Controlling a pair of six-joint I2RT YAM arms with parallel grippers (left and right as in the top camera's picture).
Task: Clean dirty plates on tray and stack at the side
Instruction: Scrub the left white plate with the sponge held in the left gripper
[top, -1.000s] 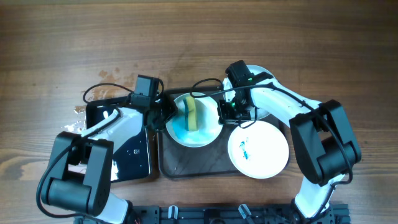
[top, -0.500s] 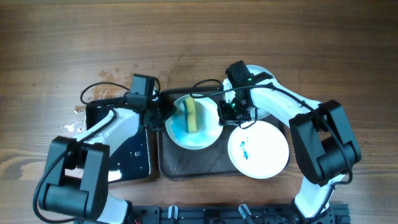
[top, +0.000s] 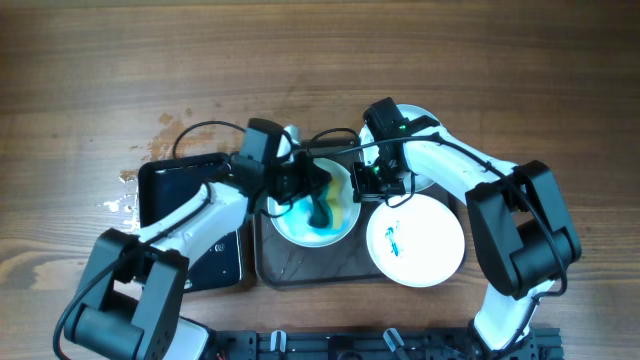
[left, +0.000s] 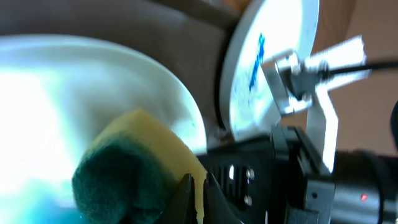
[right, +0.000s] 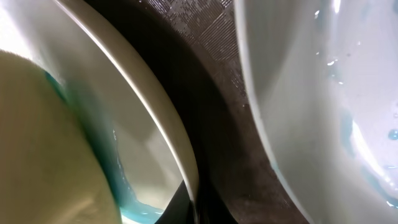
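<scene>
The wooden table (top: 100, 60) spreads wide, and in the middle of it sits the dark grey-brown tray (top: 300, 268), with a glossy black tray (top: 170, 185) just beside it on the left.

At the big tray's right end lies a white plate (top: 430, 250) with a blue smear (top: 392, 240) on its left half. A second plate, the centre plate (top: 300, 228), sits on the tray's left part, awash with blue-green. A third plate (top: 425, 118) peeks out behind the right arm at the back right, mostly hidden, so I cannot say whether it is on the tray.

The left gripper (top: 318, 205) is down inside the centre plate, right on a yellow sponge with a green scouring face (left: 143, 155). The wrist view shows the sponge close against the fingers, but I cannot tell whether they are clamped on it.

The right gripper (top: 362, 182) is at the centre plate's right edge, pinched shut on the rim. In its wrist view the rim (right: 149, 124) runs straight down between the fingers, with dark tray (right: 211, 93) showing between the two plates.
</scene>
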